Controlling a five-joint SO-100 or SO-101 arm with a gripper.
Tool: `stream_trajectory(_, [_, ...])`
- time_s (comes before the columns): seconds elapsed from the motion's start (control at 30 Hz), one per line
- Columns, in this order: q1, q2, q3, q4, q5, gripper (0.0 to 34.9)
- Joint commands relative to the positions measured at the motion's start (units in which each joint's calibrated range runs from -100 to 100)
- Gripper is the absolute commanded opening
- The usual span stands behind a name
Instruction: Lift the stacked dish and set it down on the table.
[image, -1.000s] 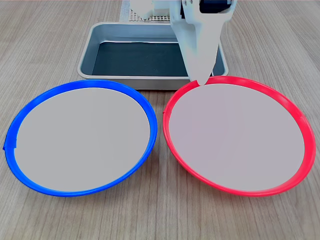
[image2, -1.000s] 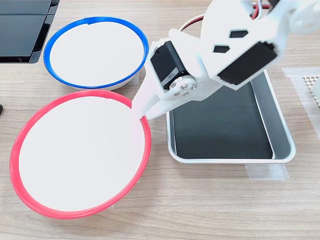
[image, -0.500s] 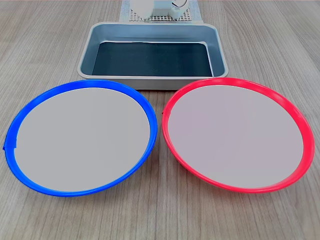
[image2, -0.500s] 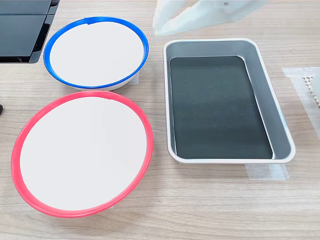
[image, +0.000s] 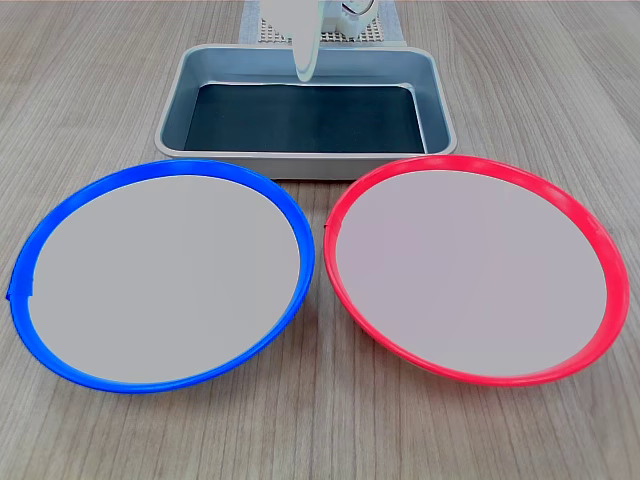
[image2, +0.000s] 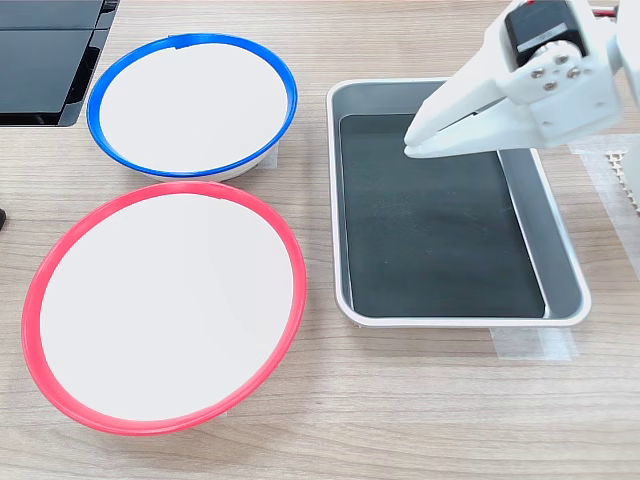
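The red-rimmed dish lies flat on the surface beside the blue-rimmed plate, so the set-down looks done; the claw, pinched narrow and empty, hangs above the grey tray, clear of both plates

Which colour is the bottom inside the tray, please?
Dark, nearly black, inside the tray with light grey walls; it shows best in the second exterior view.
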Motion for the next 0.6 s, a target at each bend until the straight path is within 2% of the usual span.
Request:
stream_trajectory(0.0, [1.57, -5.88, 2.09, 3.08, -0.68, 0.0])
stream_trajectory(0.07, [1.86, -7.59, 2.09, 7.45, -1.47, 0.0])
stream_trajectory(0.57, [0.91, -7.59, 2.09, 7.45, -0.98, 0.3])
